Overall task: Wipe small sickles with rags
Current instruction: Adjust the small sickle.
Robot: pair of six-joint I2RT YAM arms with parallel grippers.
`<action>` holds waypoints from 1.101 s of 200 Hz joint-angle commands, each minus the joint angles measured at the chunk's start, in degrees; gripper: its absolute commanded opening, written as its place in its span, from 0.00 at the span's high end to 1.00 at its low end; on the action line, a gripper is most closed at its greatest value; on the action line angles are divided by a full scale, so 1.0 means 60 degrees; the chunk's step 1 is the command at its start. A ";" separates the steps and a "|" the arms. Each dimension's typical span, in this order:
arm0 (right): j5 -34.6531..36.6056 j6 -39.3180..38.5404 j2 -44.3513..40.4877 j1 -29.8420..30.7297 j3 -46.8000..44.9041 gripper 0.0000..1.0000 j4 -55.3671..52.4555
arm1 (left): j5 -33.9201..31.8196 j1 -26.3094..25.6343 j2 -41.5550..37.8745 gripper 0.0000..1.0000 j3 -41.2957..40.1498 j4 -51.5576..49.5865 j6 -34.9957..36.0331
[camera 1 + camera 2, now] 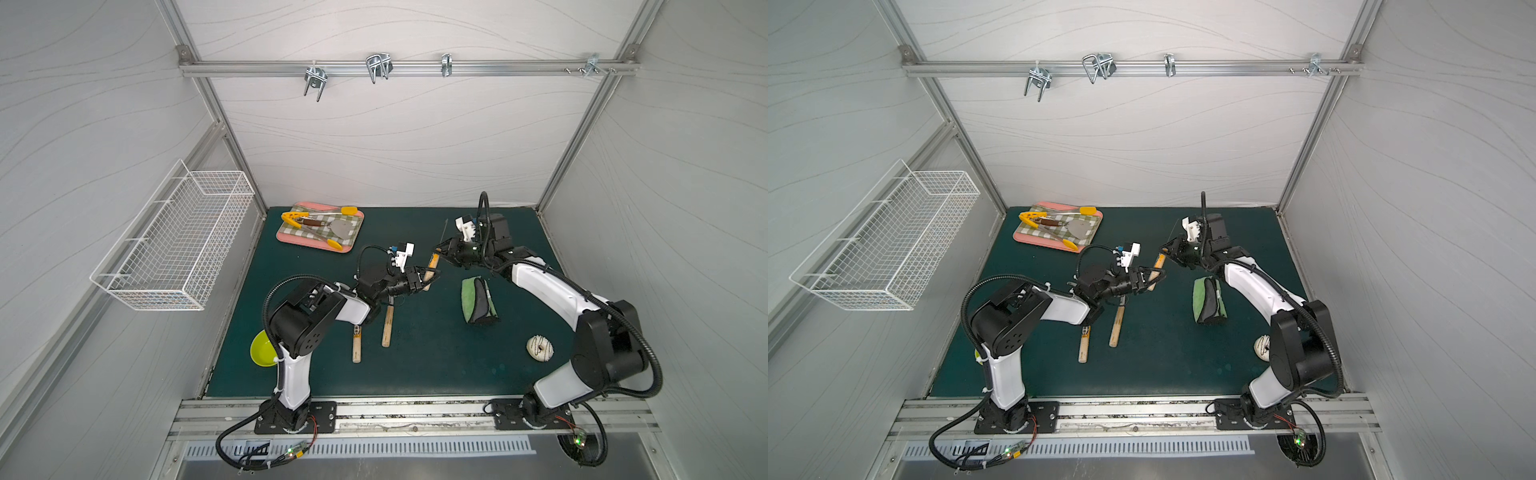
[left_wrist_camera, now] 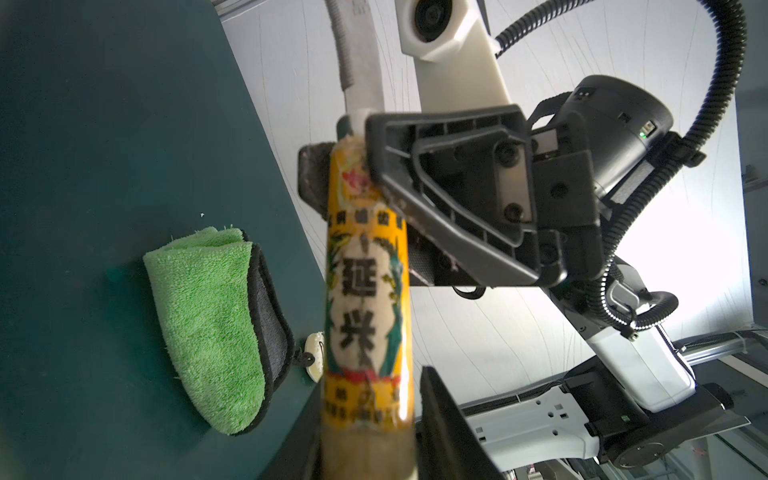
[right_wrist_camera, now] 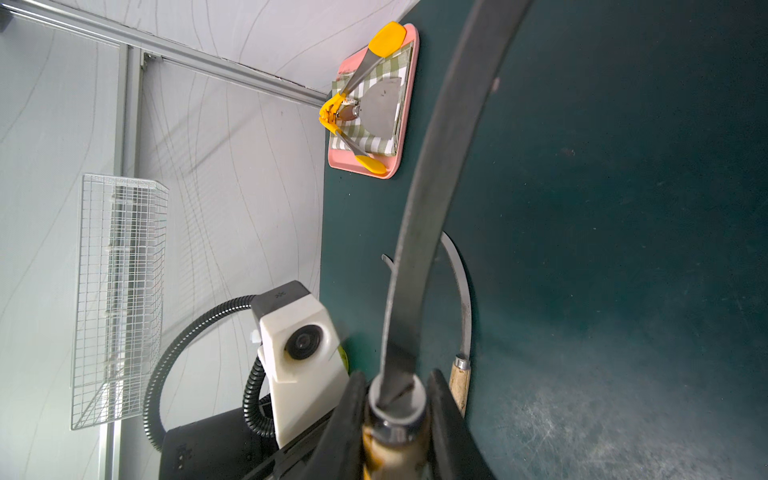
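Although the rag isn't yet on any blade, one small sickle (image 1: 432,264) hangs in mid-air over the mat's middle, btwn both arms, blade up toward the back wall. The R gripper (image 1: 441,250) clamps the handle's top just below the metal collar; its wrist view shows both jaws pressed on it. The L gripper (image 1: 429,277) flanks the lower handle, jaws narrow; can't tell if it pinches or sits loose. Looks like a hand-over or bracing step.

The rag (image 1: 478,301) lies folded on the mat (image 1: 436,365), untouched. Next move prob. needs one gripper to let go and fetch it. The R forearm sits close beside the rag, so a reach there looks tight.

Under the L arm lie another sickle (image 1: 356,345) and a third sickle (image 1: 387,326). Further off: pink tray (image 1: 286,239) w/ tongs (image 1: 291,218) & spatula (image 1: 343,232), iced donut (image 1: 540,348), yellow-green bowl (image 1: 262,349), wire basket (image 1: 174,245) on the side wall.
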 commanded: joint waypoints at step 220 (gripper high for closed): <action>0.0414 0.0595 -0.0571 0.0224 -0.0973 0.91 0.1221 | 0.0528 -0.0164 0.0536 1.00 0.0926 0.0762 -0.0300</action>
